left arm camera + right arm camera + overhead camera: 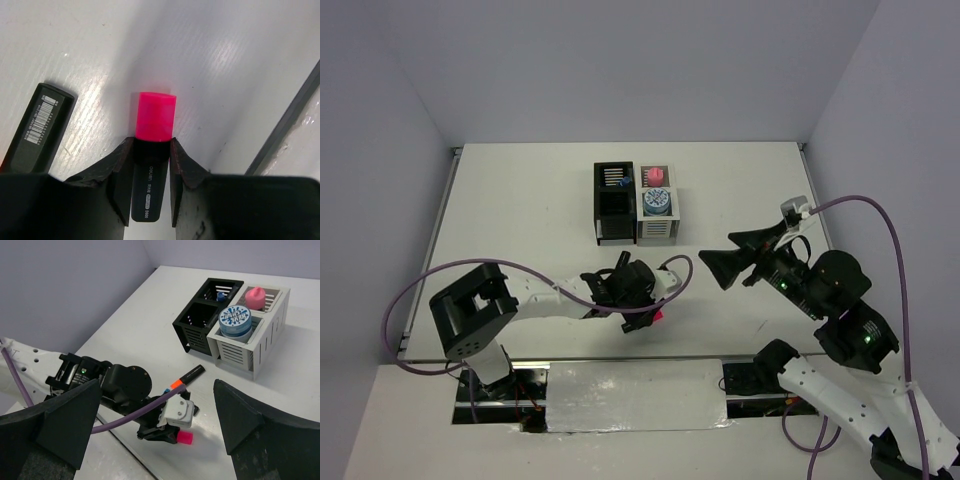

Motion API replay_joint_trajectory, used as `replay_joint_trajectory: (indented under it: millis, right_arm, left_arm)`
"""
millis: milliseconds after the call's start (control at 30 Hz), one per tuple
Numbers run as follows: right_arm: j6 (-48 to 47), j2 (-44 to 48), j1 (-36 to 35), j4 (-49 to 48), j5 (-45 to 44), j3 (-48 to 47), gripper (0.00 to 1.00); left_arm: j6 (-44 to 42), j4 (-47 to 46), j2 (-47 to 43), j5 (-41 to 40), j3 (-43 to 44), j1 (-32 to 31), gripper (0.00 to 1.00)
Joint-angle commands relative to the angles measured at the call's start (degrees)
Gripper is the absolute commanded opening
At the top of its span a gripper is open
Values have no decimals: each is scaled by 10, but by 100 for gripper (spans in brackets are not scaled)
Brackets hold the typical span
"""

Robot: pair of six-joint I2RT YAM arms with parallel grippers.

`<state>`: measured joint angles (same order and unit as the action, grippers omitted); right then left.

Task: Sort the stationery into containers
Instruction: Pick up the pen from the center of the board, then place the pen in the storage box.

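From above, the left tool (650,312) sits low over the surface (520,200), with the black organiser (613,203) and white organiser (658,215) well ahead of it; its wrist view shows it pinching the pink-ended highlighter (156,117), a second black highlighter (42,127) lying to its left; the right wrist view shows the right tool (156,390) spread wide.

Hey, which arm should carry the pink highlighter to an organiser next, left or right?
The left arm. Its jaws are shut on the pink highlighter, so it only needs to lift and carry. The right arm hangs off to the side, jaws open and empty.
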<state>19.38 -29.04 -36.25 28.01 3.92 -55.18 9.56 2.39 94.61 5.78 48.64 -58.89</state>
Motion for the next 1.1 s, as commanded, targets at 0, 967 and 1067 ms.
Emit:
replay_joint_trajectory:
  millis: [0, 967, 1067]
  right_arm:
    - [-8, 13, -3, -6, -22, -13, 100]
    - [277, -259, -170, -372, -115, 170, 69]
    - [282, -276, -183, -388, -112, 171, 56]
  left_arm:
    - [30, 24, 3, -5, -29, -6, 2]
    - [105, -230, -406, -234, -162, -37, 0]
    - [100, -224, -414, -247, -161, -37, 0]
